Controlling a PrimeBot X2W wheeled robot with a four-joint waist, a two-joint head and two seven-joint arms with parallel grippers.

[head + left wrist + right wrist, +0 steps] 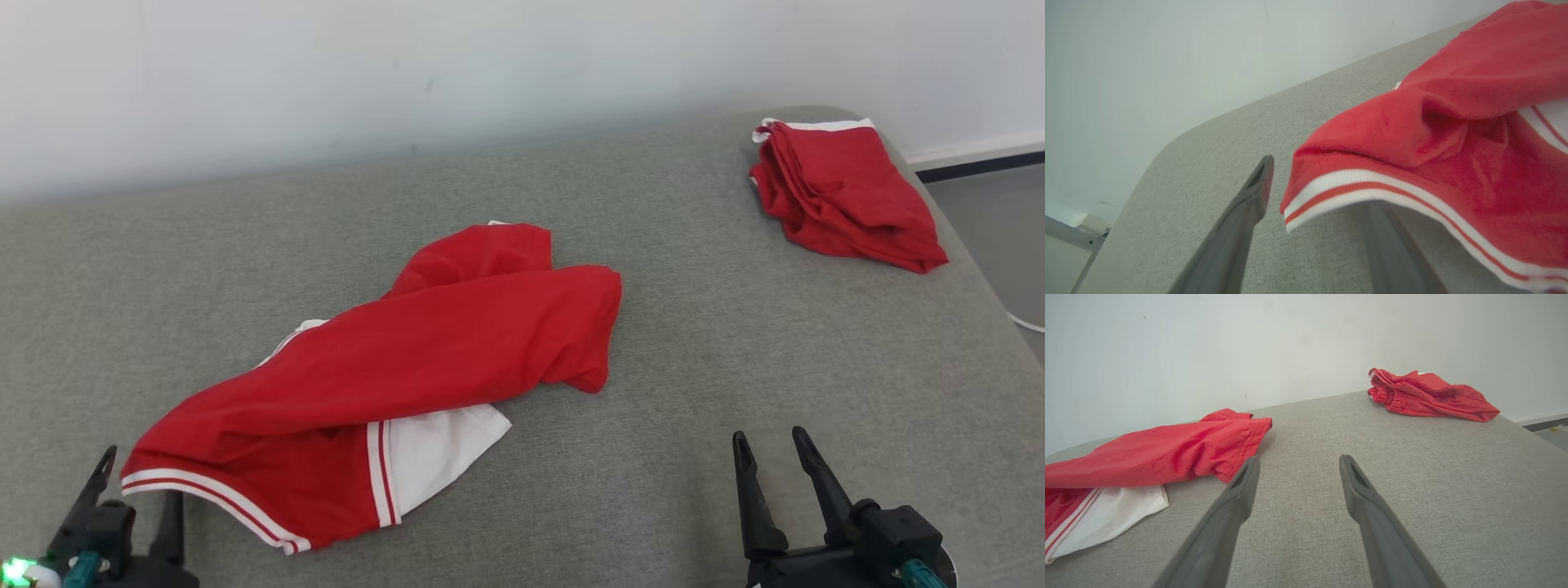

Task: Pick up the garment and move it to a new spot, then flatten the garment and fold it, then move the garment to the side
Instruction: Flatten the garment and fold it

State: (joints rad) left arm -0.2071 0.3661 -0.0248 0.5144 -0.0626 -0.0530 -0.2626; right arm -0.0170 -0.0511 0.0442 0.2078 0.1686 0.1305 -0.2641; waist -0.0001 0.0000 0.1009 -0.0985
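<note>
Cloth lies diagonally before us: the red garment [424, 351] with white striped trim sprawls crumpled at the middle-left of the table [653, 425], its long axis running from the banded hem at our near left up toward the far middle. Our left pincer [139, 490] is by far the nearer: it sits right at that hem with its 2 fingers spread apart. In the left wrist view the hem's corner hangs over one finger [1388, 245] while the other stands clear beside it, so nothing is clamped. Our right pincer [767, 437] rests well apart from the cloth over bare table, likewise released, with the garment off to its left. We judge the hem the place to take hold. A second red garment [841, 196] lies bunched at the far right corner. Grey woven fabric covers the round-edged table; a plain white wall [408, 65] stands behind, and a strip of floor [1000, 204] shows at the right.
</note>
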